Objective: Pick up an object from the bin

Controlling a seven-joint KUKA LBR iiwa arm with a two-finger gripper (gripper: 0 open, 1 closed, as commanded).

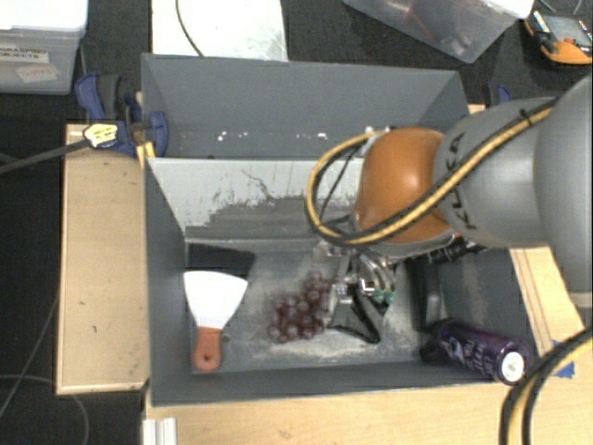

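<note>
The pincer was down at the floor of the bin, near the middle, so the step in hand looked like the approach or the closing for a grasp. Nothing could be made out inside it. Whether it stood wide or narrow could not be told, because the wrist hardware and its own dark parts ran together there.

The nearest thing was a bunch of dark red grapes, just beside the pincer on the view's left, its near edge touching or almost touching the pincer. This was probably the thing to be picked. Farther out on that side, well apart from the pincer, lay a scraper with a white blade and an orange-brown handle. Close on the pincer's other side was a black oblong object. Beyond and below that lay a purple cylinder on its side against the bin's near wall.

If the grapes were the target, the next move called for the pincer to sit squarely over the bunch rather than at its edge. It would then need a firm closing before any lift, since a loose, lumpy cluster could slip out or be pushed aside.

The arm reached in from the view's right, its grey last link slanting down over the bin. The orange cover sat above the pincer, the wrist pointed steeply downward, and looped cables hung about it.
</note>
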